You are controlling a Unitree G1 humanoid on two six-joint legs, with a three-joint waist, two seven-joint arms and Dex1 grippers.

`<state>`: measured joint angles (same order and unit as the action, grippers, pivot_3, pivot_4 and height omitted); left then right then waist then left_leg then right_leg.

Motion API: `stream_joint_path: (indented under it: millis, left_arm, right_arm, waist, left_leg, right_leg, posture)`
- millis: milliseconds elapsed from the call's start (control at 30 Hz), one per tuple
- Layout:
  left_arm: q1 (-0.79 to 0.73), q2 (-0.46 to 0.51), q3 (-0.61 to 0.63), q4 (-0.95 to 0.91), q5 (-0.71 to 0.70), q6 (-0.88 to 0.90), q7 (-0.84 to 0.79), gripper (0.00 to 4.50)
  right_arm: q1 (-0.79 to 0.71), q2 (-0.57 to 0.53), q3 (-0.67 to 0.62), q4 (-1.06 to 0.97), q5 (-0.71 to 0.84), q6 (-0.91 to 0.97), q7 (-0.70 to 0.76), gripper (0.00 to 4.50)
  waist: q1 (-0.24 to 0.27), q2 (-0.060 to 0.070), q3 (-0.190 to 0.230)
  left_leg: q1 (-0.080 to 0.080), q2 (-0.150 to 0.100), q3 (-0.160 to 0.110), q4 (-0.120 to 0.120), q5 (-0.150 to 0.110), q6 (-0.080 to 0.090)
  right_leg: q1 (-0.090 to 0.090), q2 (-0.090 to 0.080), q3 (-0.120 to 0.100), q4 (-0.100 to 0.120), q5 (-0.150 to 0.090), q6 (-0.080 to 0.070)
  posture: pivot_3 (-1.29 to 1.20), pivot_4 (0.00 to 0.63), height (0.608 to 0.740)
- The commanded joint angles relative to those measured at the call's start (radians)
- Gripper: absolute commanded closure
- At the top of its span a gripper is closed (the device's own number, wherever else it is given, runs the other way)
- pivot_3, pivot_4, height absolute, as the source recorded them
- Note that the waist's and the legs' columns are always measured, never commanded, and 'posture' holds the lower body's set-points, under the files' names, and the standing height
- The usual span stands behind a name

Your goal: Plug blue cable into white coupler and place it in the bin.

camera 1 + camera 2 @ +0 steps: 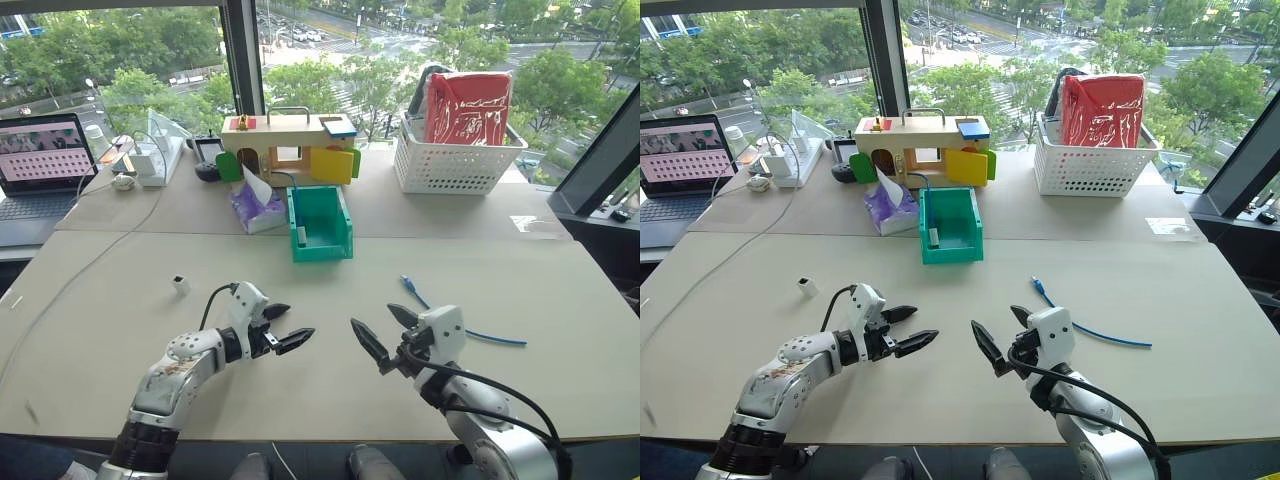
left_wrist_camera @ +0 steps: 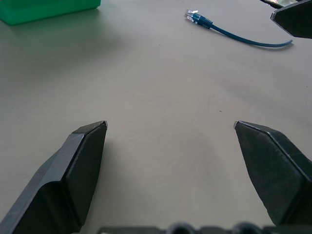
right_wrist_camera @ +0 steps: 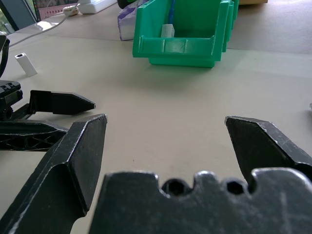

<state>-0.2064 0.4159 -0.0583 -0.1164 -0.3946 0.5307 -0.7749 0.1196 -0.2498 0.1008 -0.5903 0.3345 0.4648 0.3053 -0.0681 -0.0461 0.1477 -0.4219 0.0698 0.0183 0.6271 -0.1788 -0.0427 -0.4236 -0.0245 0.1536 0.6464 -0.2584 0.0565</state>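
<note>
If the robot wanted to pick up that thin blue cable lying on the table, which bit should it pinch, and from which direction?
Probably just behind the plug of the blue cable, coming down from above with the right hand, which is open and nearest. The cable lies flat on the table, so only its sides can be pinched. Gripping near the plug would keep that end steady and free to point toward the white coupler.

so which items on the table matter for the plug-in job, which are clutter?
Job:
thin light-blue cable
tiny white plastic coupler
teal-green plastic bin

Clutter:
white perforated basket
wooden toy box
purple tissue pack
open laptop
</note>
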Motion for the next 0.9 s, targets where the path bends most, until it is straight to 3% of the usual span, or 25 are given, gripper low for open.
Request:
stream_joint_path:
  millis: [33,233,333,433,633,900]
  left_arm:
    - [-0.051,0.034,0.009,-0.020,-0.042,0.012,-0.067,0.00]
    - [-0.274,0.132,0.019,0.247,-0.029,-0.046,-0.261,0.00]
    - [-0.421,0.118,0.039,0.382,-0.052,-0.032,-0.306,0.00]
    - [-0.508,0.080,0.032,0.399,-0.096,-0.003,-0.364,0.00]
    - [-0.481,0.030,-0.070,0.274,-0.075,-0.001,-0.421,0.00]
    - [-0.399,0.144,-0.163,0.158,0.044,-0.012,-0.417,0.00]
  right_arm:
    - [-0.019,-0.007,-0.030,-0.011,0.011,-0.012,0.010,0.02]
    - [-0.067,-0.051,-0.108,0.016,0.032,0.022,0.019,0.02]
    - [-0.096,-0.055,-0.170,-0.002,0.059,0.103,-0.028,0.02]
    - [-0.130,-0.081,-0.196,-0.039,0.067,0.201,-0.061,0.02]
    - [-0.257,-0.214,-0.302,0.077,0.063,0.300,-0.048,0.02]
    - [-0.458,-0.303,-0.207,0.426,0.012,0.282,0.083,0.02]
  waist:
    - [0.000,0.000,0.000]
    - [0.002,0.000,0.000]
    - [0.004,0.000,0.000]
    - [0.009,0.000,0.001]
    - [0.008,0.000,0.001]
    - [-0.003,0.002,0.002]
  left_leg:
    - [0.000,0.000,0.000,0.000,0.000,0.000]
    - [-0.001,-0.001,-0.003,0.003,0.000,0.000]
    - [-0.002,-0.001,-0.004,0.003,0.000,0.000]
    - [-0.005,-0.001,-0.005,0.003,0.000,0.000]
    - [-0.004,-0.002,-0.005,0.002,0.000,0.000]
    - [-0.002,-0.002,-0.006,0.003,0.001,0.001]
  right_leg:
    - [0.000,0.000,0.000,0.000,0.000,0.000]
    - [0.001,0.000,-0.002,0.001,0.000,0.000]
    - [0.000,0.000,-0.003,0.001,0.000,0.000]
    - [0.000,0.000,-0.004,0.000,0.000,0.000]
    - [0.000,0.000,-0.004,0.000,0.003,-0.005]
    - [0.001,0.000,-0.003,0.001,0.003,-0.005]
  posture:
    - [0.00,0.150,0.733]
    - [0.00,0.150,0.733]
    - [0.00,0.150,0.733]
    - [0.00,0.150,0.733]
    - [0.00,0.150,0.733]
    - [0.00,0.150,0.733]
